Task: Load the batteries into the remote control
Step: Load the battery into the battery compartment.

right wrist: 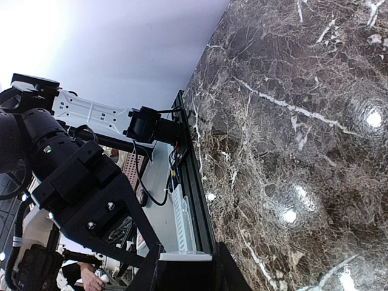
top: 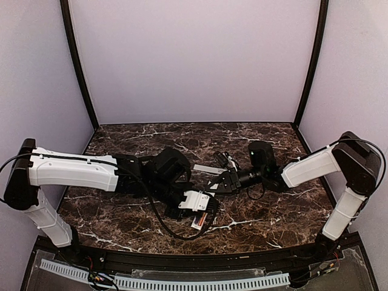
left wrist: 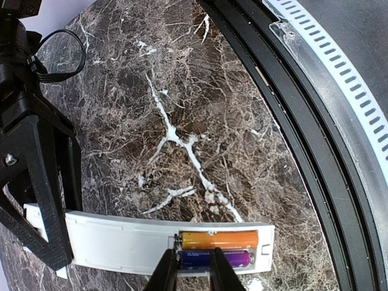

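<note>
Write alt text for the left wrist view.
A white remote control, seen against a dark marble table, holds an orange battery and a blue-purple battery side by side in its open recess. The left tool sits over the blue-purple one; the right tool grips the remote's opposite end.

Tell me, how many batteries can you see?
2. The orange battery lies in the remote control's open recess. The purple battery lies right beside it, nearer the left wrist camera. No others show, though one could be hidden.
</note>
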You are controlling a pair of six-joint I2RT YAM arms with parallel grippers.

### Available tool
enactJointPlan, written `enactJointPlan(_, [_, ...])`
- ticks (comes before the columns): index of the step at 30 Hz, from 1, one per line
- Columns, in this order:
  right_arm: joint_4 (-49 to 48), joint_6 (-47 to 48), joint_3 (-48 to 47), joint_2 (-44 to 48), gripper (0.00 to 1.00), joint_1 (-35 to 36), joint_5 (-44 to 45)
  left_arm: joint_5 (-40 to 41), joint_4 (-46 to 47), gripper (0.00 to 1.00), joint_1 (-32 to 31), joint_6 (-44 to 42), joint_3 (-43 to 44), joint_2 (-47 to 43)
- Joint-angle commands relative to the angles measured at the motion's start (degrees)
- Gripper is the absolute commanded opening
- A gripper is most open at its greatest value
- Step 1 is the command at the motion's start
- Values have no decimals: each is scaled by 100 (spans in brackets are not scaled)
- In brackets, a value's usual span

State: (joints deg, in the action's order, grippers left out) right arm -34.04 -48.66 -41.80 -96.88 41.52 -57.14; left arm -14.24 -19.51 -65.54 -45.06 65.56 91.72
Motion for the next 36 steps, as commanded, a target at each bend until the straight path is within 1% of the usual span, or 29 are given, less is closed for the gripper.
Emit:
enactJointPlan(1, [-354, -102, -164, 245, 0, 2, -169, 86, -480, 18, -78, -104, -44, 202])
enactJointPlan(14, [-463, -133, -111, 523, 0, -94, -219, 31, -698, 13, -113, -147, -129, 279])
enactJointPlan(24, [-648, -240, -61, 611, 0, -126, -280, 417, -648, 12, -143, -131, -96, 412])
enactJointPlan(29, [-628, -151, 73, 533, 0, -197, -197, 513, -341, 24, -143, 80, -136, 98])
enactJointPlan(32, [-598, -36, 210, 536, 0, -307, -126, 640, -22, 29, -143, 357, -110, -224])
enactJointPlan(35, [-481, 176, 334, 584, 0, -453, -5, 722, 108, 38, -143, 727, 102, -412])
enactJointPlan(36, [-468, 214, 373, 617, 0, -520, 19, 728, 173, 46, -135, 940, 164, -507])
